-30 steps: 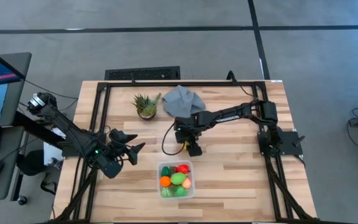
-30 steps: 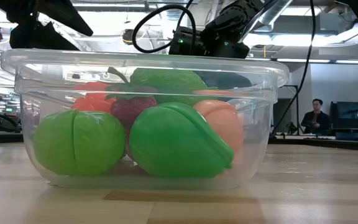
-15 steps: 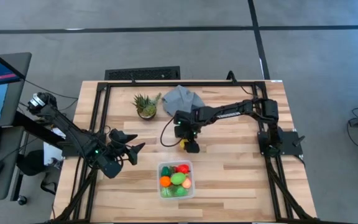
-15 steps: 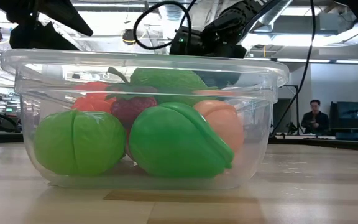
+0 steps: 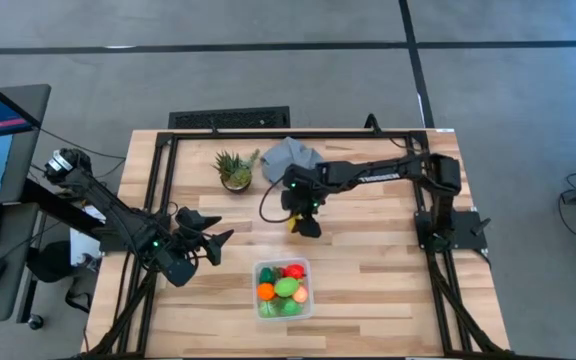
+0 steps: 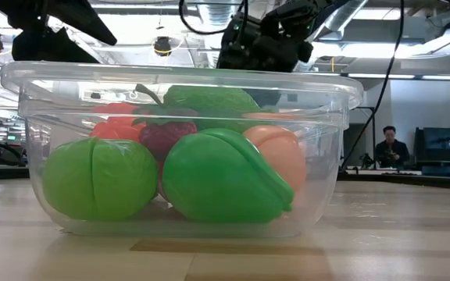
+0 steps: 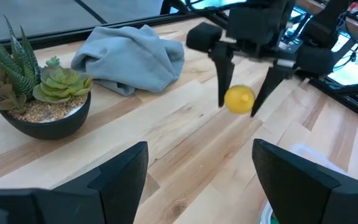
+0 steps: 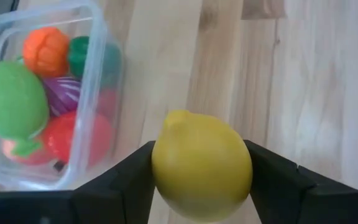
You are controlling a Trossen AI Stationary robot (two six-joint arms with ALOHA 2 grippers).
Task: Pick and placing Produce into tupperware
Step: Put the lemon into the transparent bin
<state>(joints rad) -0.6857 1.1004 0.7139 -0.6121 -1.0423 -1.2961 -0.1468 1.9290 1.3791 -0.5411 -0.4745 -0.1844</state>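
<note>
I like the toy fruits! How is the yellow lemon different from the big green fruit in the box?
The lemon is yellow, the green fruit green. The lemon is held off the table in the right gripper; the green fruit lies inside the tupperware. Both are toy produce.

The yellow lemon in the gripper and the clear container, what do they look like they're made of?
The lemon, clamped in the right gripper, looks like smooth moulded plastic: even yellow with a soft sheen. The container looks like thin clear plastic: the produce shows through its glossy walls and its corners are rounded. Neither can be confirmed by sight alone.
</note>
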